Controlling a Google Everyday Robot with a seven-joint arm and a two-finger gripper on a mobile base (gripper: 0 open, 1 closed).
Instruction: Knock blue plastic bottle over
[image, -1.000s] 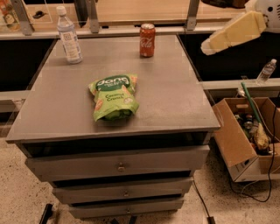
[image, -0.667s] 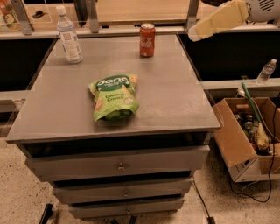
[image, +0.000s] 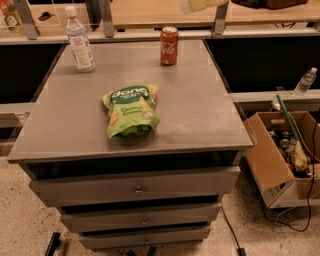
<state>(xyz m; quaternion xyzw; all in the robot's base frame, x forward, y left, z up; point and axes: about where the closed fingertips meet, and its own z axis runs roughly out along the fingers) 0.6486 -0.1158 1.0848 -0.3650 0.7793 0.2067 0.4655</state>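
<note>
The gripper (image: 200, 5) has been swung left from the right side to the top of view, closer to its target; whether it is clenched cannot be told. The blue plastic bottle (image: 80, 42) is seen upright at the worktop's (image: 200, 115) far left corner. A red can (image: 169, 46) is stood between them, while a green snack bag (image: 130, 111) lies clear.

Two bottles (image: 80, 40) (image: 305, 81), one can (image: 169, 45), one bag (image: 129, 110), one gripper (image: 192, 5) at top edge.
</note>
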